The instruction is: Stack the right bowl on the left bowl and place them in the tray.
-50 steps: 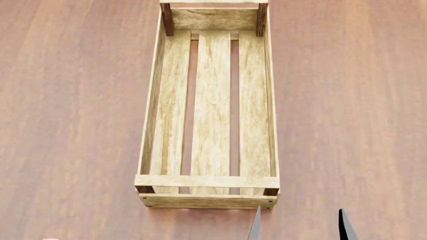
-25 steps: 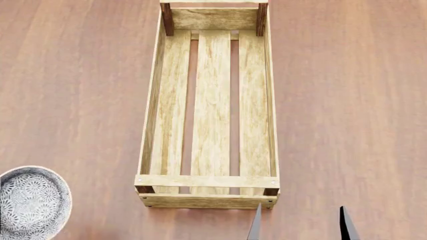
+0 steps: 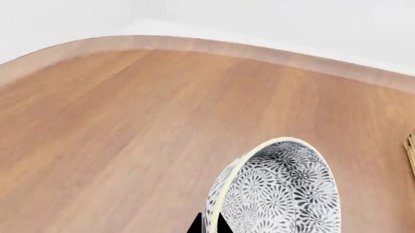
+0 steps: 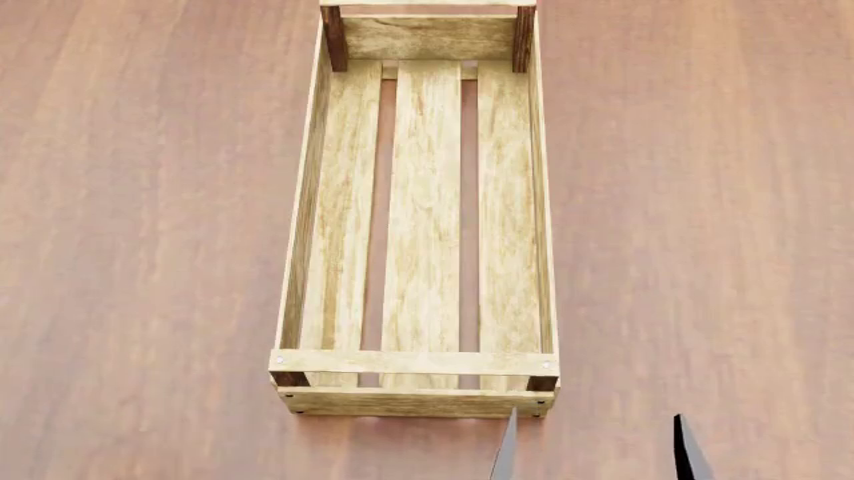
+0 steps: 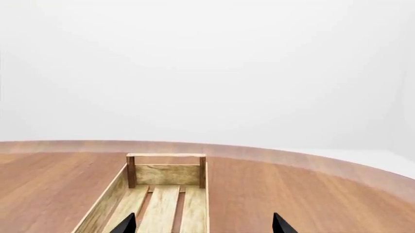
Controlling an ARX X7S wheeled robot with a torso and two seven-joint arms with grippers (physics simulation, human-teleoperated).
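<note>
Wooden table (image 4: pixel 160 200) | right claw (image 4: pixel 595 450) wide, empty | left claw (image 3: pixel 209 224) grips bowl (image 3: pixel 282 189) rim

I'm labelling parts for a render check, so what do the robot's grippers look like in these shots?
Little shows. The right gripper appears as two slim, black, pointed fingertips, plain and unmarked, seen in both the head and right wrist views. The left gripper shows only small black tips by the patterned bowl. No cables or arm links are visible.
</note>
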